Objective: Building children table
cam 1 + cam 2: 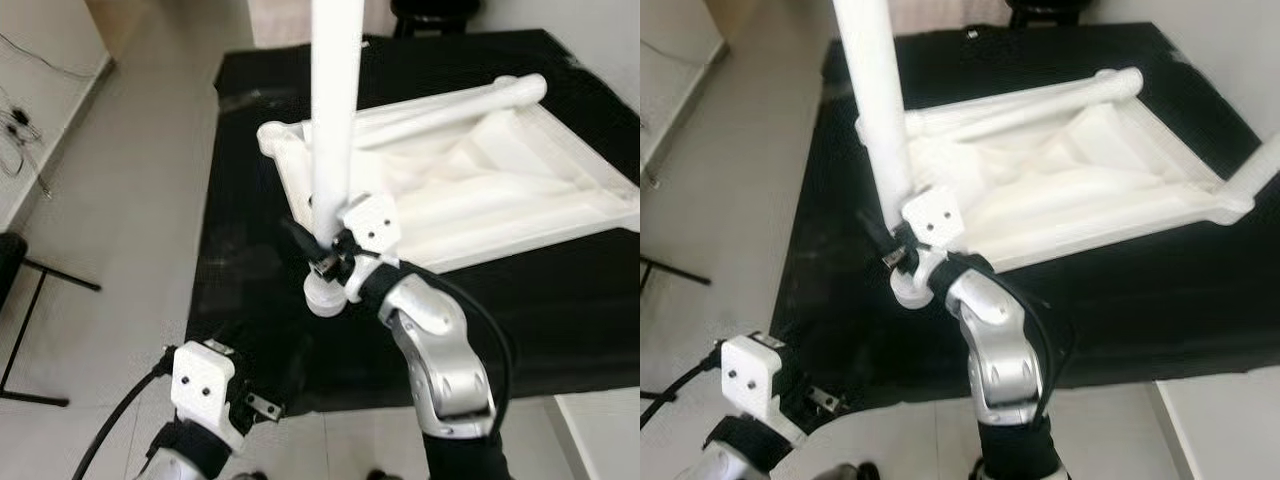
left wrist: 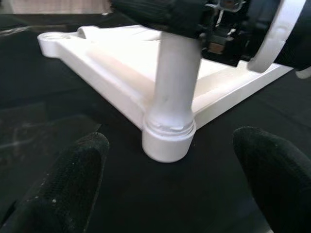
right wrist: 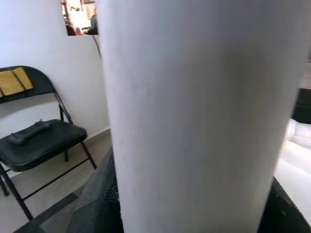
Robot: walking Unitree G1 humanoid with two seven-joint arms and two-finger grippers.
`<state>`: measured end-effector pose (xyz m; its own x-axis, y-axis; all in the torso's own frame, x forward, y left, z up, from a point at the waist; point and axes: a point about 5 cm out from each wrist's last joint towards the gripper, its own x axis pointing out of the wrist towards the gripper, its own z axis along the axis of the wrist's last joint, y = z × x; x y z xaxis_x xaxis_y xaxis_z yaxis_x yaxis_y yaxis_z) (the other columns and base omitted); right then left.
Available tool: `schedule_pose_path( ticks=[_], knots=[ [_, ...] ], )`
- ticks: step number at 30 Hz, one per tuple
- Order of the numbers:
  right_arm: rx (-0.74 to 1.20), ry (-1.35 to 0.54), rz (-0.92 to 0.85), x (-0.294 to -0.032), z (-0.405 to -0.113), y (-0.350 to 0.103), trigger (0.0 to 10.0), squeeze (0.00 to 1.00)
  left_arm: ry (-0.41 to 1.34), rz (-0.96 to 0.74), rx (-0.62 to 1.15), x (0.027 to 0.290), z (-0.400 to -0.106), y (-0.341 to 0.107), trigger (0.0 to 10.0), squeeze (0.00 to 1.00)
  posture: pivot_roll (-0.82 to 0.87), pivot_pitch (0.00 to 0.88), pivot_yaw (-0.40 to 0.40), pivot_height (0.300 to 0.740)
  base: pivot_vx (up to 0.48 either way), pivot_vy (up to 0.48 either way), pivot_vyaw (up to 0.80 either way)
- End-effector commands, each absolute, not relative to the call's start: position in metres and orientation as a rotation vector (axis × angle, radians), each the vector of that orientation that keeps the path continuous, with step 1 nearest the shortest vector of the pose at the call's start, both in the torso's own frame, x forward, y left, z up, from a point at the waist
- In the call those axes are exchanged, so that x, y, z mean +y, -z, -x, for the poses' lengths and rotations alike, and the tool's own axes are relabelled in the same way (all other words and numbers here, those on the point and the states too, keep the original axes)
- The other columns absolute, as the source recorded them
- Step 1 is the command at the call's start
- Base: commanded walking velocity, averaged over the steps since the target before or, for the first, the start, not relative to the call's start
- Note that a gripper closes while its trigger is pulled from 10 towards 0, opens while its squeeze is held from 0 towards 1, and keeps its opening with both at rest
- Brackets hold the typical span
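So the white plastic children's tabletop (image 1: 470, 190) is lying upside down on a black cloth (image 1: 250, 200) spread over a table, ribbed underside facing up, all smooth moulded plastic with rounded corner sockets. One white tubular leg (image 1: 335, 110) stands upright in the near corner socket (image 2: 167, 141), long axis pretty much vertical, with a little ridged collar just where it meets the socket. Looks seated or close to it, but I can't tell if it's fully home.

The right claw (image 1: 330, 250) is clenched around that leg low down, just above the socket, black fingers on either side of the tube. The left claw (image 2: 165, 179) hangs lower and nearer the robot, fingers spread wide and holding nothing, aimed straight at the socket from the cloth edge. So the right arm is the one doing the work here, and anything next probably means pushing or twisting straight down along the leg's axis.

Another white leg (image 1: 470, 100) lies on its side along the far edge of the tabletop. There's a black folding chair (image 3: 39, 136) by the wall.
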<state>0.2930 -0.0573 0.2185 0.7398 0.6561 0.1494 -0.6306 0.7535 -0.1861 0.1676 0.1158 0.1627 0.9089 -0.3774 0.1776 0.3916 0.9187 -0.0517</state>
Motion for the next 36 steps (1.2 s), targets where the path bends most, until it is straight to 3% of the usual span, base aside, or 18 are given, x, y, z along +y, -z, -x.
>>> schedule_pose_path(
  ticks=[1, 2, 3, 8, 9, 10, 11, 14, 16, 20, 29, 30, 32, 33, 36],
  knots=[
    [-0.020, -0.782, 0.054, -0.056, -0.307, -0.184, 10.0, 0.24, 0.385, 0.076, -0.144, 0.118, -0.168, -0.157, 10.0, 0.00, 0.01, 0.226, 0.020, 0.740, 0.000, 0.000, 0.00],
    [-0.020, -0.782, 0.054, -0.056, -0.307, -0.184, 10.0, 0.24, 0.385, 0.076, -0.144, 0.118, -0.168, -0.157, 10.0, 0.00, 0.01, 0.226, 0.020, 0.740, 0.000, 0.000, 0.00],
    [-0.046, -0.927, 0.021, -0.048, -0.308, -0.192, 10.0, 1.00, 0.382, 0.075, -0.147, 0.118, -0.168, -0.157, 10.0, 0.00, 0.01, 0.226, 0.016, 0.740, 0.000, 0.000, 0.00],
    [-0.158, -1.235, 0.056, -0.043, -0.304, -0.223, 10.0, 1.00, 0.387, 0.080, -0.149, 0.116, -0.168, -0.158, 10.0, 0.00, 0.02, 0.229, 0.017, 0.740, 0.000, 0.000, 0.00],
    [-0.172, -1.292, 0.071, -0.044, -0.305, -0.226, 10.0, 0.52, 0.388, 0.082, -0.149, 0.116, -0.168, -0.158, 10.0, 0.00, 0.02, 0.231, 0.015, 0.740, 0.000, 0.000, 0.00],
    [-0.172, -1.292, 0.071, -0.044, -0.305, -0.226, 10.0, 0.52, 0.388, 0.082, -0.149, 0.116, -0.168, -0.158, 10.0, 0.00, 0.02, 0.231, 0.015, 0.740, 0.000, 0.000, 0.00],
    [-0.175, -1.351, 0.106, -0.045, -0.309, -0.229, 10.0, 0.00, 0.390, 0.083, -0.150, 0.115, -0.167, -0.158, 10.0, 0.00, 0.03, 0.233, 0.013, 0.740, 0.000, 0.000, 0.00],
    [-0.174, -1.387, 0.128, -0.046, -0.312, -0.231, 10.0, 0.00, 0.391, 0.084, -0.150, 0.115, -0.167, -0.159, 10.0, 0.00, 0.03, 0.235, 0.012, 0.740, 0.000, 0.000, 0.00],
    [-0.159, -1.534, 0.152, -0.047, -0.318, -0.237, 10.0, 0.00, 0.389, 0.085, -0.149, 0.114, -0.165, -0.159, 10.0, 0.00, 0.06, 0.246, 0.010, 0.740, 0.000, 0.000, 0.00],
    [-0.121, -1.642, 0.216, -0.046, -0.326, -0.237, 10.0, 0.00, 0.386, 0.082, -0.143, 0.113, -0.162, -0.159, 10.0, 0.00, 0.09, 0.249, 0.014, 0.740, 0.000, 0.000, 0.00],
    [-0.119, -1.714, 0.213, -0.045, -0.333, -0.242, 10.0, 0.00, 0.379, 0.077, -0.136, 0.112, -0.158, -0.159, 10.0, 0.00, 0.10, 0.256, 0.002, 0.740, 0.000, 0.000, 0.00],
    [-0.126, -1.727, 0.198, -0.044, -0.334, -0.242, 1.4, 0.00, 0.375, 0.077, -0.135, 0.112, -0.157, -0.159, 10.0, 0.00, 0.11, 0.258, 0.005, 0.740, 0.000, 0.000, 0.00],
    [-0.126, -1.727, 0.198, -0.044, -0.334, -0.242, 1.4, 0.00, 0.375, 0.077, -0.135, 0.112, -0.157, -0.159, 10.0, 0.00, 0.11, 0.258, 0.005, 0.740, 0.000, 0.000, 0.00],
    [-0.129, -1.739, 0.186, -0.043, -0.333, -0.242, 0.0, 0.00, 0.373, 0.076, -0.134, 0.112, -0.157, -0.159, 10.0, 0.00, 0.11, 0.257, 0.007, 0.740, 0.000, 0.000, 0.00],
    [-0.129, -1.742, 0.182, -0.043, -0.333, -0.240, 0.0, 0.00, 0.371, 0.076, -0.133, 0.112, -0.157, -0.159, 10.0, 0.00, 0.11, 0.257, 0.007, 0.740, 0.000, 0.000, 0.00]
  ],
)
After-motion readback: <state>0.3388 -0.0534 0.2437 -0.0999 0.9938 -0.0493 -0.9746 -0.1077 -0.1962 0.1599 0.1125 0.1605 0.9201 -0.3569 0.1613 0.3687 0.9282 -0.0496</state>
